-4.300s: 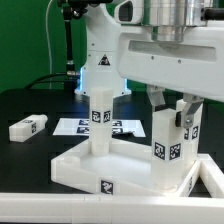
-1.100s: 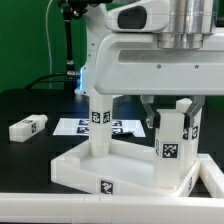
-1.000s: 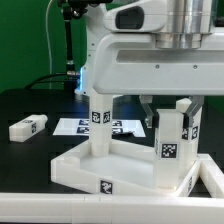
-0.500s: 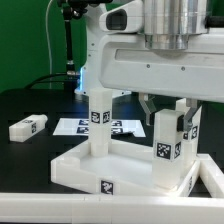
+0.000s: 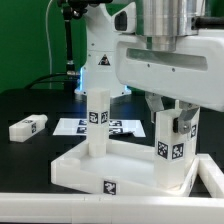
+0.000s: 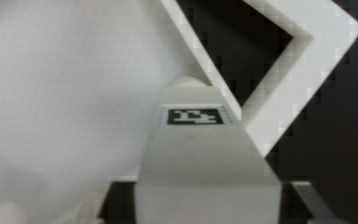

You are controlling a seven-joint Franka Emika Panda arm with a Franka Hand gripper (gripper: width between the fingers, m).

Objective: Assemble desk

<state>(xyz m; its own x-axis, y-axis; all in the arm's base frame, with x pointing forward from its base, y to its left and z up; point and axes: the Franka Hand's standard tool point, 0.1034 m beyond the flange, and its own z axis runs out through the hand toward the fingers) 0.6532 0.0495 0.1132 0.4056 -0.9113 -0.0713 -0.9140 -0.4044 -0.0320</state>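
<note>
The desk top (image 5: 80,168), a white rimmed tray, lies at the front of the black table. One white square leg (image 5: 97,122) stands upright in its far corner on the exterior view's left. A second tagged leg (image 5: 168,148) stands upright in the corner on the exterior view's right, and my gripper (image 5: 172,120) is shut on its upper part from above. In the wrist view this leg (image 6: 197,150) runs down between my two dark fingers (image 6: 123,205), with its tag facing the camera and the desk top (image 6: 69,100) beneath.
A loose white leg (image 5: 30,127) lies on the table at the exterior view's left. The marker board (image 5: 125,127) lies flat behind the desk top. The robot's base stands at the back, and a white ledge runs along the front edge.
My hand has turned about its upright axis above the held leg, and the leg's tagged face has swung slightly with it. The leg stays in the same corner.
</note>
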